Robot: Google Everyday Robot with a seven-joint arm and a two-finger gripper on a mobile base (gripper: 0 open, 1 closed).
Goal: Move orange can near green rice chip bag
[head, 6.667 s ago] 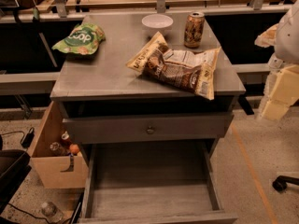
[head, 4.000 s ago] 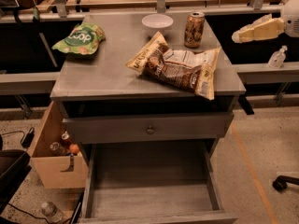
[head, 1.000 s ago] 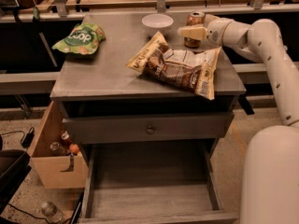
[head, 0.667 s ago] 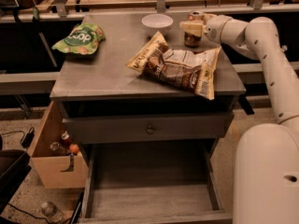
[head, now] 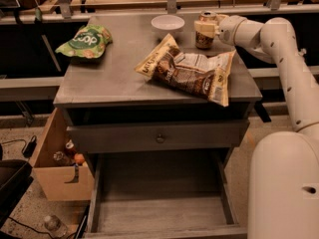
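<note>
step in hand: the grasp of the orange can (head: pixel 204 42); the can is seen upright at the far right corner of the tabletop (head: pixel 114 78), just right of a white bowl (head: pixel 167 24) and just behind the large tan and brown chip bag (head: pixel 189 73); the gripper (head: pixel 203 29) is placed at the can from the right, with the arm reaching in over the tabletop's right edge; the jaws are set about the can's body, one cream pad lying across its front; whether they are pressed tight on it or merely bracketing it cannot be told; the can is not seen lifted.

the green rice chip bag (head: pixel 83 41) is noted lying flat at the far left corner, well apart from the can; the bowl and the tan bag lie between the two.

next move, as judged: a firm hold is to be confirmed, then the can raised enough to clear the bowl's rim and the puffed tan bag, carried leftward across the tabletop, and set down upright on the bare patch just beside the green bag, without the bag being pressed or pushed off the edge.

writing: a dark green round logo with white letters is seen on the green bag, the word not surely read; print and a pale panel are seen on the tan bag, unreadable; nothing is read on the can.
</note>
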